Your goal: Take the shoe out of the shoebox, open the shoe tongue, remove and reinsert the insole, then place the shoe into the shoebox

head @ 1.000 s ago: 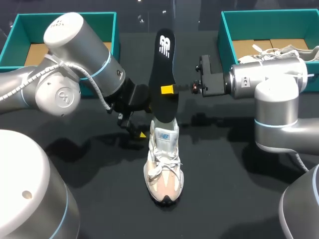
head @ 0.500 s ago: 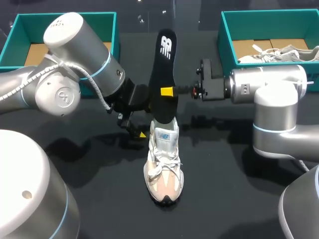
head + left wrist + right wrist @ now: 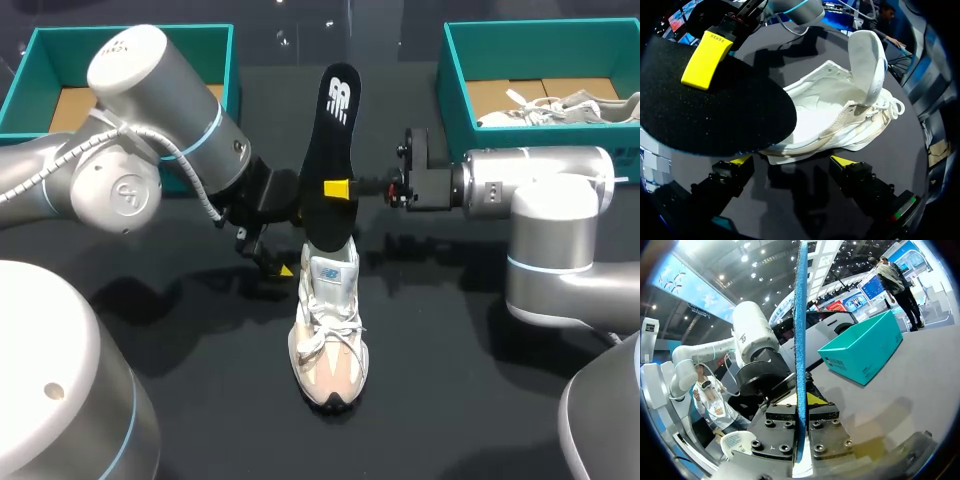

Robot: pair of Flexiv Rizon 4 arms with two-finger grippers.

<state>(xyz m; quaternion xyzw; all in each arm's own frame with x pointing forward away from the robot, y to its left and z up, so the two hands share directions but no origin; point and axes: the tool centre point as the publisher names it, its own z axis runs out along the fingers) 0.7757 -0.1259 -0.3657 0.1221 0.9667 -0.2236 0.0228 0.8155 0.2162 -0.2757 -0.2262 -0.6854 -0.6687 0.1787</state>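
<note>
The white-and-tan sneaker stood on the black table, toe nearest the camera and tongue lifted. At its heel the left gripper sat spread wide, holding nothing. Just beyond, the right gripper pinched the black insole upright over the heel. Teal shoeboxes, the left shoebox and the right shoebox, lay farthest.

A black counter is spreading across the whole scene, its matte top catching soft light from above. Blurred shadows are lying over its middle and stretching toward its left side. Near the far edge, a few small glints are showing on the dark surface.
</note>
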